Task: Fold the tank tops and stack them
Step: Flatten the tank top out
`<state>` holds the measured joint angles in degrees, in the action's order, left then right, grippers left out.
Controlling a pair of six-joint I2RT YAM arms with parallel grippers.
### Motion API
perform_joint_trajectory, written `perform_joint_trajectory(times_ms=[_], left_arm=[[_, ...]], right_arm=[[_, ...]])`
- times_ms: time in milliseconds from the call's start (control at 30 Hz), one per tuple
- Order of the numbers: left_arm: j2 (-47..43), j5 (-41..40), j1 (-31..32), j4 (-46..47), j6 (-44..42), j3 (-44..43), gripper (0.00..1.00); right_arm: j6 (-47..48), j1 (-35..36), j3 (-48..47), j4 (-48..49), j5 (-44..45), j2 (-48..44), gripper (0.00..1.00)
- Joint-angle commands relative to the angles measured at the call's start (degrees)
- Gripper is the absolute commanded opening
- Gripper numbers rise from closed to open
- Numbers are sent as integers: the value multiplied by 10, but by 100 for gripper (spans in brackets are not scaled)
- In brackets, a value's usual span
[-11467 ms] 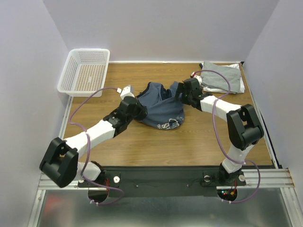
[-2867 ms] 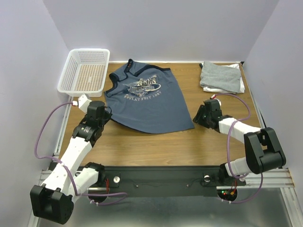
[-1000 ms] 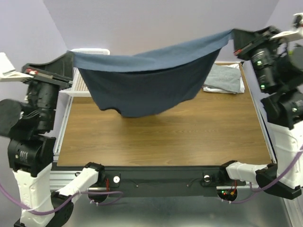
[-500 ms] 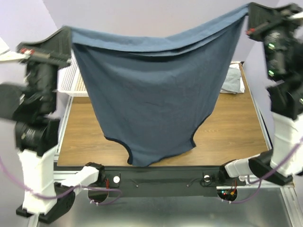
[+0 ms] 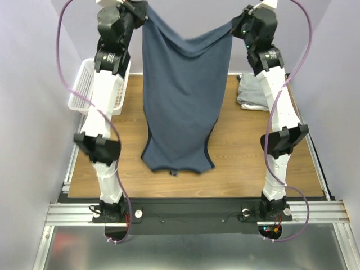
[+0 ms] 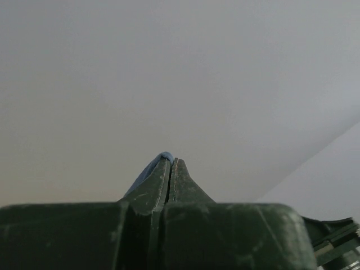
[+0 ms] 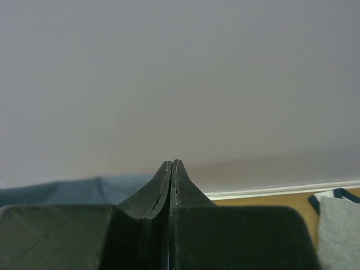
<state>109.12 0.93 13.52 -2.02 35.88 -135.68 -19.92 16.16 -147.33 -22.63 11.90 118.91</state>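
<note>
The navy tank top [image 5: 180, 95] hangs in the air between my two raised arms, its dark-trimmed lower end [image 5: 177, 167] close above the wooden table [image 5: 242, 163]. My left gripper [image 5: 140, 8] is shut on its upper left corner, and my right gripper [image 5: 234, 26] is shut on its upper right corner. In the left wrist view the left gripper [image 6: 170, 160] is pinched together with a bit of blue cloth [image 6: 162, 156] at its tip. The right gripper [image 7: 171, 163] is likewise shut, blue cloth [image 7: 62, 191] beside it. Folded grey and white tank tops [image 5: 252, 94] lie at the back right.
A white mesh basket [image 5: 84, 84] stands at the table's back left, behind the left arm. The folded grey top [image 7: 340, 230] shows low at the right of the right wrist view. Pale walls enclose the table on three sides.
Both arms have swung up and toward the back wall and come closer together. The navy top, spread wide toward the camera before, now hangs narrow and long over the table's middle.
</note>
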Motion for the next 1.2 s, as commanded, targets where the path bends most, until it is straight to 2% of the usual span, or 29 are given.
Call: perform_joint_trajectory(times_ms=[0,133,233,433,467,500,533,567,600,633,700,733,767,800,833,867,900,967,1067,1167], left_arm=[[20,72,-21,82,4,-162,0],[-45,92,-42,195,4,-50,0],[-81,89,-45,192,-25,-28,0],[-152,103,-50,201,-19,130,0],[-183,107,-50,213,-12,204,0],[-202,112,-49,229,-3,254,0],[-221,118,-49,261,21,358,0],[-254,121,-49,271,33,408,0],[-272,127,-48,280,64,455,0],[-289,130,-47,288,76,555,0],[-340,131,-43,295,108,657,0],[-357,131,-35,300,121,707,0],[-392,123,-28,304,145,806,0],[-409,116,-20,305,155,854,0],[-427,106,-5,305,161,898,0],[-444,100,4,298,166,973,0],[-477,84,23,275,174,1004,0],[-507,62,49,248,182,1075,0],[-550,31,89,180,212,1127,0],[-566,21,102,117,235,1153,0]], right_arm=[[-42,-67,-47,127,-30,-50,0],[-39,-82,-7,181,-28,-103,0],[-37,-84,49,212,-22,-162,0],[-56,-85,213,221,-37,-226,0],[-60,-86,248,221,-39,-256,0],[-65,-85,323,221,-40,-272,0],[-77,-85,363,221,-42,-287,1],[-82,-86,400,221,-43,-307,0],[-92,-86,488,221,-49,-342,0],[-100,-85,530,222,-51,-364,0],[-114,-86,626,221,-64,-425,0],[-122,-85,724,221,-72,-446,1],[-142,-85,773,221,-93,-466,0],[-157,-85,818,221,-104,-488,1],[-178,-85,913,221,-116,-523,0],[-187,-85,952,220,-135,-539,0],[-202,-85,1023,215,-144,-562,0],[-212,-85,1077,202,-148,-579,1],[-229,-85,1155,178,-163,-602,0],[-237,-85,1199,149,-160,-622,0]])
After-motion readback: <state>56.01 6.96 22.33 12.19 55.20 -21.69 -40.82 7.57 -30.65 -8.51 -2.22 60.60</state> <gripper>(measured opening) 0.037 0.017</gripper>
